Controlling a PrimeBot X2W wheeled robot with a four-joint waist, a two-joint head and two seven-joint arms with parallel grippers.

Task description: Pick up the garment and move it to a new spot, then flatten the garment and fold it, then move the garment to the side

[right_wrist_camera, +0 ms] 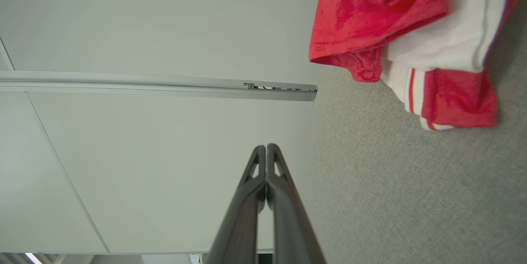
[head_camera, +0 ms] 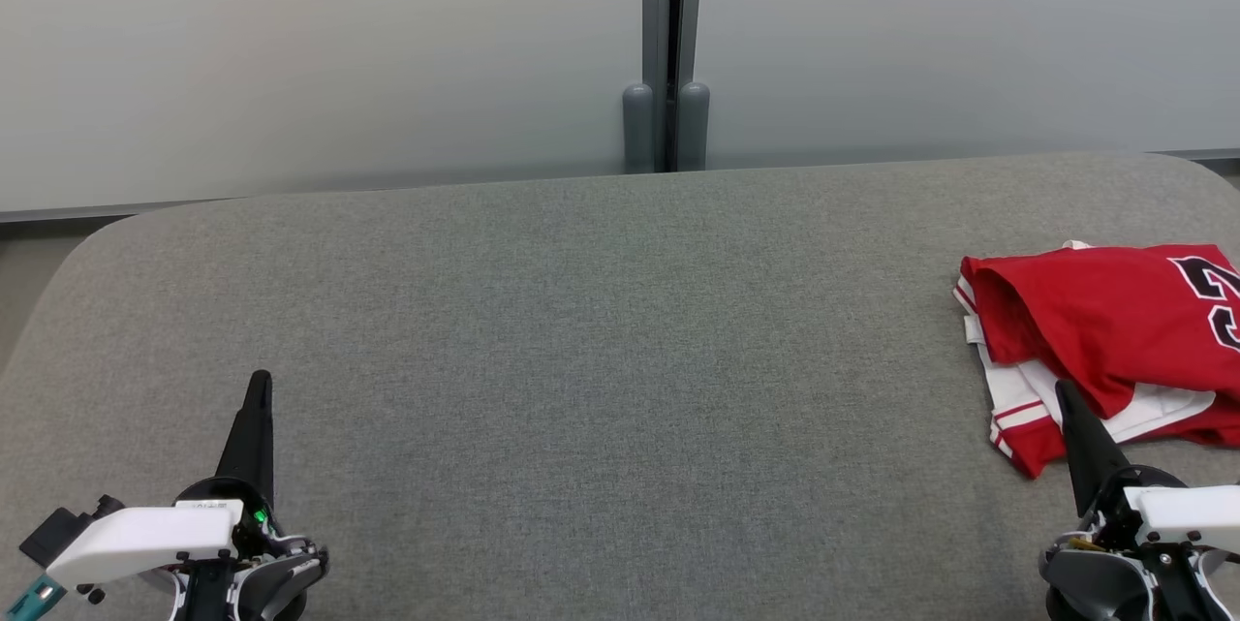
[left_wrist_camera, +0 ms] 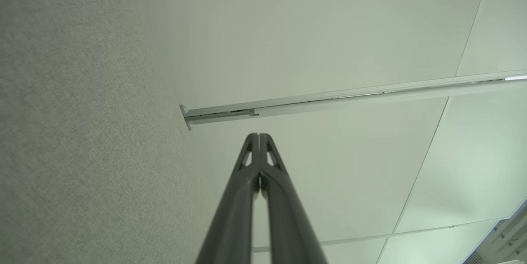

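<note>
1. Nearest to where I stand, at the near edge of the grey padded surface (head_camera: 620,330), both arms are held well above it. The left gripper (head_camera: 258,398) is at the near left, and its dark fingers (left_wrist_camera: 247,198) are pressed together on nothing.
2. The right gripper (head_camera: 1069,400) is at the near right, its fingers likewise together and empty. From the head view its tip crosses the garment's near hem, but the right wrist view shows grey cloth between them, so I judge them apart.
3. The garment (head_camera: 1104,330), a red and white jersey with a dark numeral, lies at the far right of the surface. It is doubled over in loose layers and runs out of the picture on the right.
4. With the jersey layered and off to one side, this could be the close of the task. It could equally be the start, with a rumpled heap waiting to be picked up. I cannot tell which.
5. If it is the start, the right fingers must part, reach a little farther right and pinch an edge. The layers look slack and may slide when lifted.
6. Nothing lies between the arms and the jersey. A pale partition (head_camera: 320,49) with a dark post (head_camera: 666,40) stands behind the far edge, well out of reach.
</note>
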